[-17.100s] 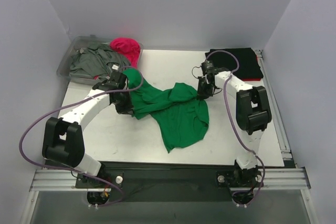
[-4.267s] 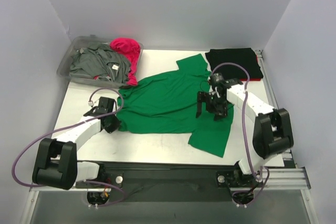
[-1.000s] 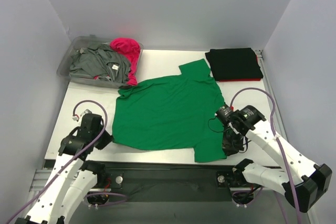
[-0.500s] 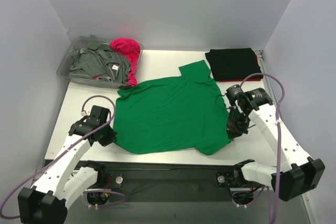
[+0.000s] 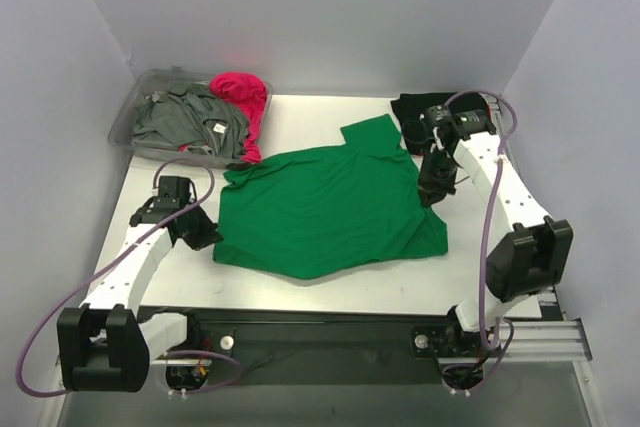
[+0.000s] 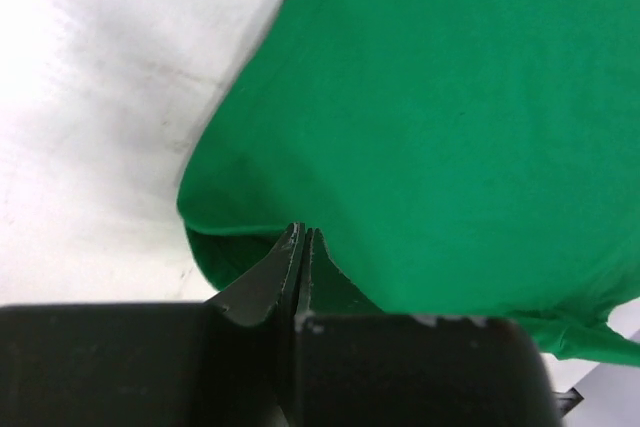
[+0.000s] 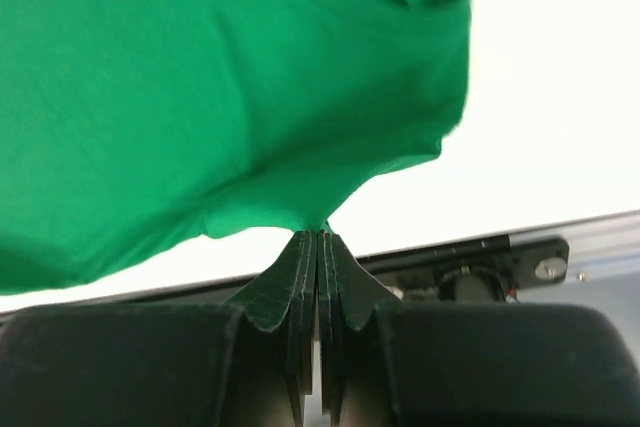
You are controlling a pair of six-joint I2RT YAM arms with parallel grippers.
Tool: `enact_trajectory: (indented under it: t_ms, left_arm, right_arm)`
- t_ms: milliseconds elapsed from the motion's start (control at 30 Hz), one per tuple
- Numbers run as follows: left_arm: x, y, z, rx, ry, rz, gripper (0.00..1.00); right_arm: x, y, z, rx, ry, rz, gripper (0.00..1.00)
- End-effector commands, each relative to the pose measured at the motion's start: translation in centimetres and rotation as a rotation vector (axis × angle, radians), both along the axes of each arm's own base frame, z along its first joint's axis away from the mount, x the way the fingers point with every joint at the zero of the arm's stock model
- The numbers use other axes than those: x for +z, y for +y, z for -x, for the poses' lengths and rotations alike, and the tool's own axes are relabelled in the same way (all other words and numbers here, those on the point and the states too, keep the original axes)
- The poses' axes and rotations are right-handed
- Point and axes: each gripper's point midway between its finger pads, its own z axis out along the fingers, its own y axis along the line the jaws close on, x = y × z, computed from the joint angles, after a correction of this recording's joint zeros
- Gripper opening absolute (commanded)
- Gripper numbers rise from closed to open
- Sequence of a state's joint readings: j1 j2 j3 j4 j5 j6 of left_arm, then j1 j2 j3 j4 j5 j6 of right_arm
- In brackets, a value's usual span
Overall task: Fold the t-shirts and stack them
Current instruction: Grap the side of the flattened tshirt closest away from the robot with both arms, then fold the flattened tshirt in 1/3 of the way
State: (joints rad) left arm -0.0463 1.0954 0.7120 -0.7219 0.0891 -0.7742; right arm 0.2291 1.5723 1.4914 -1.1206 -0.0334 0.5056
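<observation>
The bright green t-shirt (image 5: pixel 325 212) lies spread across the middle of the table. My left gripper (image 5: pixel 203 237) is shut on its left hem corner, seen in the left wrist view (image 6: pixel 301 231) with green cloth (image 6: pixel 450 127) filling the frame. My right gripper (image 5: pixel 433 190) is shut on the shirt's right edge and holds it lifted, folding it back; it shows in the right wrist view (image 7: pixel 322 232) with cloth (image 7: pixel 220 87) hanging from it. The black t-shirt (image 5: pixel 452 119) lies folded at the back right. The grey t-shirt (image 5: pixel 180 119) and magenta pink t-shirt (image 5: pixel 243 95) sit crumpled at the back left.
A clear plastic bin (image 5: pixel 126 125) at the back left corner holds the grey and pink shirts. Grey walls close in the table on three sides. The table's front rail (image 5: pixel 330 322) runs between the arm bases.
My right gripper has carried the shirt's lower right corner from the front edge up toward the back right, beside the black shirt. My left gripper has moved away from the front edge with its corner.
</observation>
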Motion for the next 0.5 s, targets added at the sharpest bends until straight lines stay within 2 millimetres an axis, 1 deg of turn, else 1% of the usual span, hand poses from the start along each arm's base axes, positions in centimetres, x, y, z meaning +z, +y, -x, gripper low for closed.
enact_trajectory:
  t_ms: [0, 33, 67, 100, 133, 167, 200, 233, 267, 300, 333, 400, 467]
  left_arm:
    - [2.1, -0.8, -3.8, -0.05, -0.125, 0.049, 0.0]
    - [1.8, -0.7, -4.1, -0.049, -0.116, 0.048, 0.0]
    - [2.1, -0.6, -4.6, -0.046, -0.123, 0.049, 0.0]
    - [2.2, -0.5, -5.1, -0.044, -0.129, 0.049, 0.0]
    - [1.9, -0.3, -5.3, -0.045, -0.119, 0.045, 0.0]
    - [2.0, 0.5, -5.7, -0.022, -0.122, 0.046, 0.0]
    - [2.4, 0.7, -6.3, -0.019, -0.141, 0.049, 0.0]
    - [2.2, 1.0, -6.5, -0.02, -0.135, 0.049, 0.0]
    - [2.3, 1.4, -6.8, -0.012, -0.138, 0.054, 0.0]
    - [2.4, 1.6, -7.2, -0.011, -0.144, 0.053, 0.0]
    - [2.2, 1.7, -7.5, -0.022, -0.141, 0.053, 0.0]
    - [2.3, 1.6, -8.4, -0.036, -0.161, 0.069, 0.0]
    - [1.9, 1.6, -9.1, -0.045, -0.152, 0.08, 0.0]
  right_arm:
    - [0.3, 0.0, -1.8, 0.019, 0.005, -0.001, 0.0]
    - [0.9, 0.2, -2.8, 0.018, -0.018, -0.006, 0.0]
    - [0.4, 0.2, -3.4, 0.016, 0.001, -0.003, 0.0]
    - [0.5, 0.2, -4.1, 0.012, -0.006, -0.006, 0.0]
    - [0.8, 0.2, -4.9, 0.009, -0.024, -0.009, 0.0]
    - [0.5, 0.1, -5.5, 0.004, -0.012, -0.006, 0.0]
    - [0.5, -0.2, -6.0, -0.009, -0.014, -0.009, 0.0]
    - [0.9, -0.3, -6.7, -0.013, -0.03, -0.015, 0.0]
    - [0.4, -0.5, -7.1, -0.021, -0.016, -0.014, 0.0]
    - [0.4, -0.7, -7.4, -0.025, -0.016, -0.015, 0.0]
    - [0.4, -1.3, -7.9, -0.037, -0.019, -0.013, 0.0]
    - [0.1, -1.6, -8.9, -0.034, -0.017, -0.011, 0.0]
    - [-0.3, -1.9, -10.0, -0.026, -0.013, -0.013, 0.0]
